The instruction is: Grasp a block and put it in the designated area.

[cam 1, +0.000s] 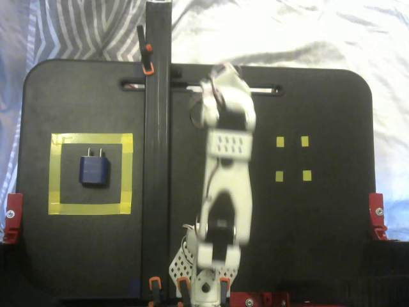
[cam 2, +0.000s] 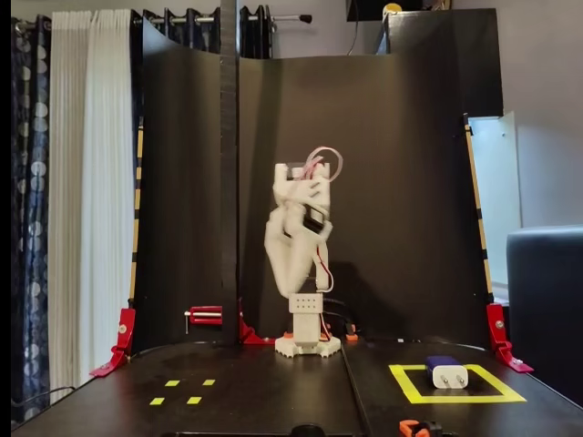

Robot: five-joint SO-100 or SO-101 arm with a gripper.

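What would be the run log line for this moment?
block: inside designated area, free | arm: folded upright, away | gripper: closed, empty | four yellow squares: bare

The white arm looks like matt moulded or printed plastic, with perforated panels near its base. The small dark navy-blue rectangular block has a smooth plastic-looking body with a faint sheen, and its end face in a fixed view is white and smooth, with two short light prongs that look like metal. The square outline of wide yellow tape is smooth and slightly glossy. The black board under it looks matt with a soft reflection in a fixed view. The four tiny yellow tape squares match the tape. Red clamps look like plastic. The striped white bedsheet is wrinkled cloth, and the pale pleated curtain is cloth too.
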